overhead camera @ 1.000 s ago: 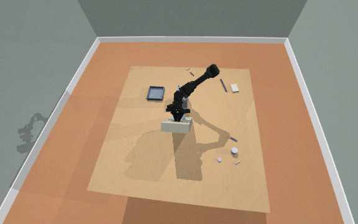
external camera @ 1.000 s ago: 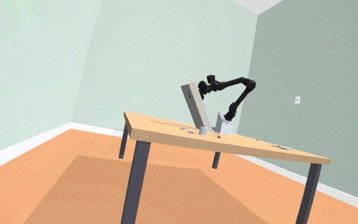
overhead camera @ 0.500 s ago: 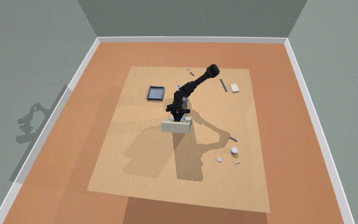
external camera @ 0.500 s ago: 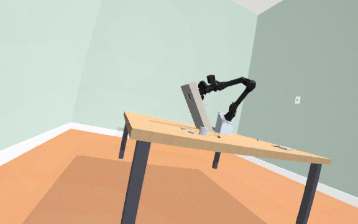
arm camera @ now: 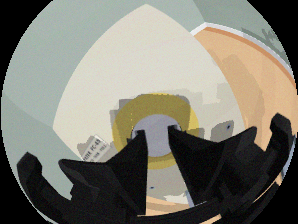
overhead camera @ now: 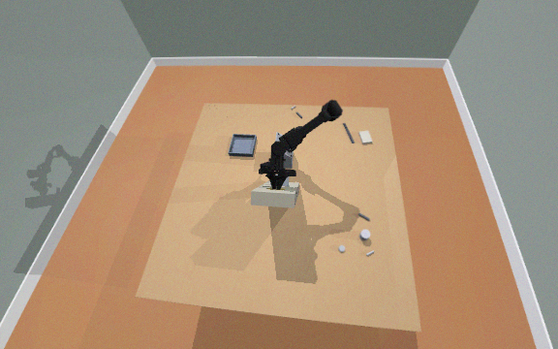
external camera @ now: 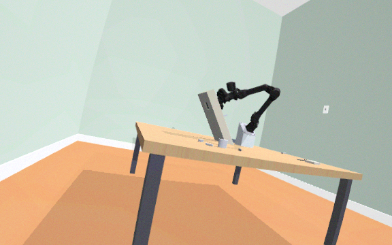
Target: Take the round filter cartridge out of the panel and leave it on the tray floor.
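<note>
OK so, closest thing first: the gripper [overhead camera: 277, 186] [external camera: 221, 99] [arm camera: 156, 133] is partway closed, with a modest gap between its fingers, and it's got hold of the filter cartridge [arm camera: 157, 144]. One fingertip sits at each side of that round, pale grey face, right about where the slots are, though the fingers cover too much to see the slots properly.

The cartridge is at the service panel [overhead camera: 273, 198] [external camera: 221, 119] [arm camera: 145, 60], in the middle of a yellow ring [arm camera: 156, 104]. Can't tell from this angle whether it's flush or poking out a bit. The panel's a cream slab that leans on a slant, and there's a small printed label [arm camera: 95, 150] on its face, off to one side of the ring.

Behind the gripper, the black arm [overhead camera: 303, 131] [external camera: 255, 90] bends up and over, then drops to a pale base block [external camera: 245, 137] on the wooden table [overhead camera: 172, 262] [external camera: 267, 161]. The tray [overhead camera: 241, 155], dark-rimmed with a blue-grey floor, is on the tabletop well apart from the panel, and the cartridge isn't in it.

Farther out there's a pale cylinder [overhead camera: 365, 234] [external camera: 222, 143] standing near a little disc [overhead camera: 342, 248] [external camera: 201, 140], and across the table a long dark rod [overhead camera: 348, 133] lies near a cream block [overhead camera: 365, 138] [external camera: 312, 162]. Way back, a small white plate [external camera: 325, 109] is on the green wall.
</note>
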Controlling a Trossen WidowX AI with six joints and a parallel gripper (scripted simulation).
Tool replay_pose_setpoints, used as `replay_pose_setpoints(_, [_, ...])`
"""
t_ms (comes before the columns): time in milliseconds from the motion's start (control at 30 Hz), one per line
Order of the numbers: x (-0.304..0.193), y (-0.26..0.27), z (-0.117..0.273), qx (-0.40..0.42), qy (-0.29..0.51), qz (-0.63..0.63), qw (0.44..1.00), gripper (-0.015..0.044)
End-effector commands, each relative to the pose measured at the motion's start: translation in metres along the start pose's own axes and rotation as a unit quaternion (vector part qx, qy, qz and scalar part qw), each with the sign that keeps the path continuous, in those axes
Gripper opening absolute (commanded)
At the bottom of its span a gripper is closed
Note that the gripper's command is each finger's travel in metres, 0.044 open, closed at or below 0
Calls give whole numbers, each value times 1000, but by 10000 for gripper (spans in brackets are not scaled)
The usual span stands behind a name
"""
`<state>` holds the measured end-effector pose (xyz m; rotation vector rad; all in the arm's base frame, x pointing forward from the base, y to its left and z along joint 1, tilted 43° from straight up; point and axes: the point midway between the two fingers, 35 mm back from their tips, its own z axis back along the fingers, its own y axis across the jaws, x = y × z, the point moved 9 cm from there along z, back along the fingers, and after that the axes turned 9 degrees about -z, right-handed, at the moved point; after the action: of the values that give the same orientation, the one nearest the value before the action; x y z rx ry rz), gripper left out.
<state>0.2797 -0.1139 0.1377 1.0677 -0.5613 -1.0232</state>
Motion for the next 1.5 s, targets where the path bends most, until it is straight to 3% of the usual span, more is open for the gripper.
replay_pose_setpoints(0, [-2, 4, -16, -11, 0, 11, 1000, 0])
replay_pose_setpoints(1200, [-2, 4, -16, -11, 0, 11, 1000, 0])
replay_pose_setpoints(1467, [3, 1, 29, -11, 0, 5, 1000, 0])
